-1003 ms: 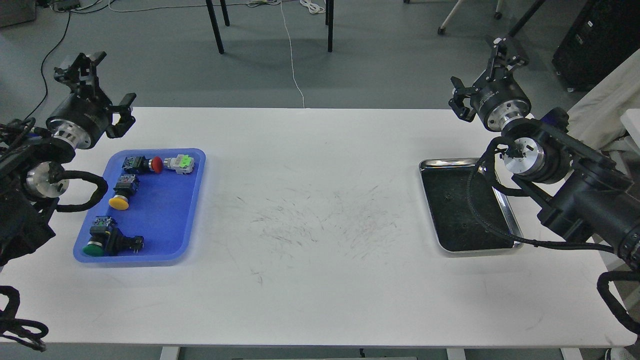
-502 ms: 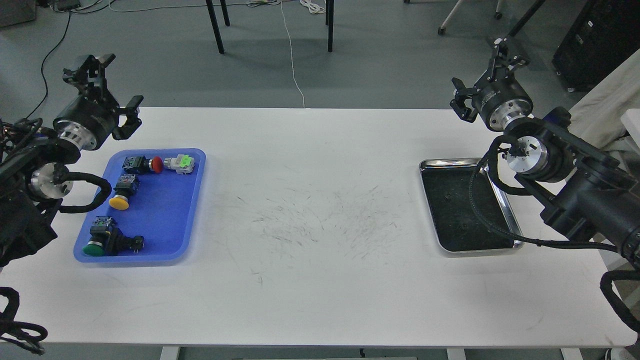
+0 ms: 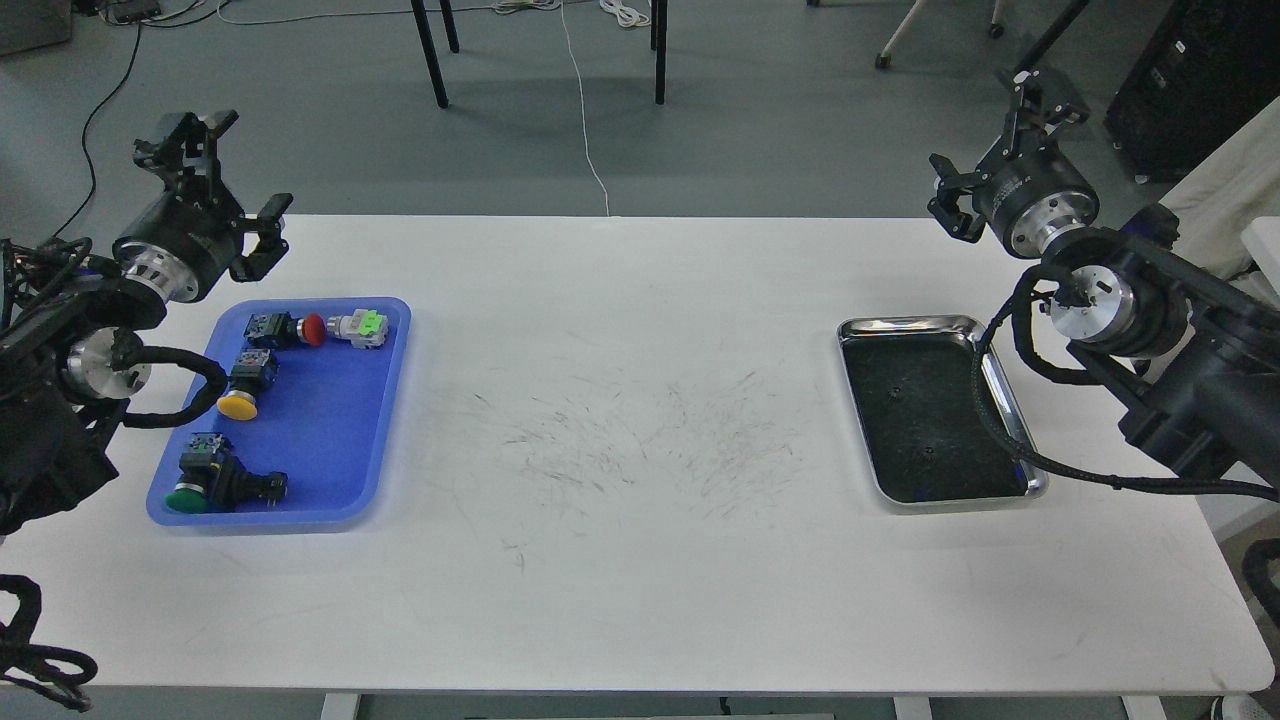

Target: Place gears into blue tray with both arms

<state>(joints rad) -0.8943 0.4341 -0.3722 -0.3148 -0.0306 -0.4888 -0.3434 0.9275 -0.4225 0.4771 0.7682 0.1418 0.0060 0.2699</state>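
The blue tray lies at the table's left end and holds several push-button switches. Two tiny dark gears show faintly on the dark inside of the steel tray at the right. My left gripper hangs above the table's far left edge, just behind the blue tray, with its fingers spread open and empty. My right gripper is raised beyond the table's far right edge, behind the steel tray, also open and empty.
In the blue tray lie a red-capped switch, a green-and-white one, a yellow-capped one and a green-capped one. Scuff marks cover the white table's middle. Chair legs and cables stand on the floor behind.
My right arm has shifted slightly to the right, its cable still over the steel tray's right rim. My left gripper has drifted slightly right. Both stay open.
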